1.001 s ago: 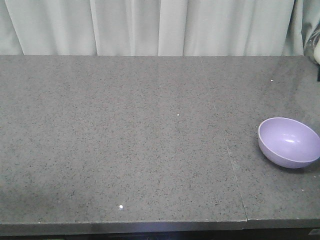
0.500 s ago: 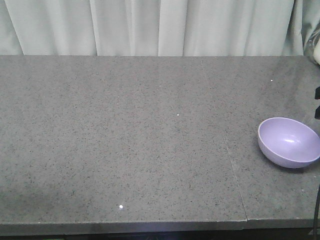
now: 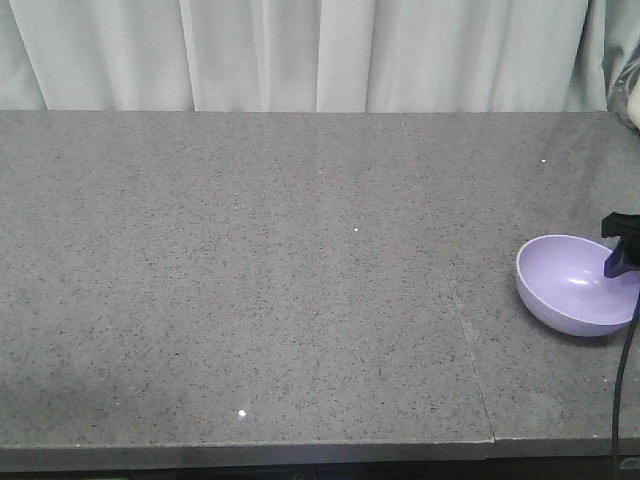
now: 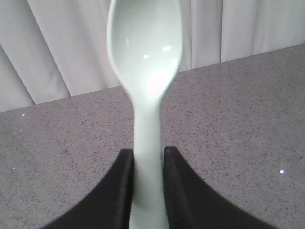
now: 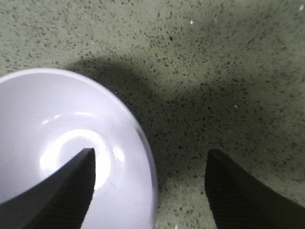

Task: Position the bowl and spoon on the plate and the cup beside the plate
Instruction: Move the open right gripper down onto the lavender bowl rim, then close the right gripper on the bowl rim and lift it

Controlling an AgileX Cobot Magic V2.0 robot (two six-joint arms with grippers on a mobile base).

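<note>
Compared with half a second earlier, more of the black right gripper point(image 3: 617, 250) is seen at the 3 o'clock edge of the front view; it is now set over the far rim of the bowl point(image 3: 572, 285), where before only a sliver showed at the frame edge. A dark cable point(image 3: 622, 390) is now seen hanging below it, toward 5 o'clock. The bowl itself has not been moved: it is found upright on the grey speckled table point(image 3: 300, 300), near the 3 o'clock edge, with a pale curtain point(image 3: 300, 50) behind at 12 o'clock. In the right wrist view the gripper is spread wide and nothing is held. One finger point(image 5: 71, 181) is placed over the inside of the bowl at 8 o'clock, the other point(image 5: 238, 186) over bare table at 4 o'clock, and the rim is straddled between them. In the left wrist view the spoon point(image 4: 145, 47) is pinched by its handle in the left gripper point(image 4: 147, 164), narrowed onto it, with the spoon's scoop pointed to 12 o'clock above the table.
</note>
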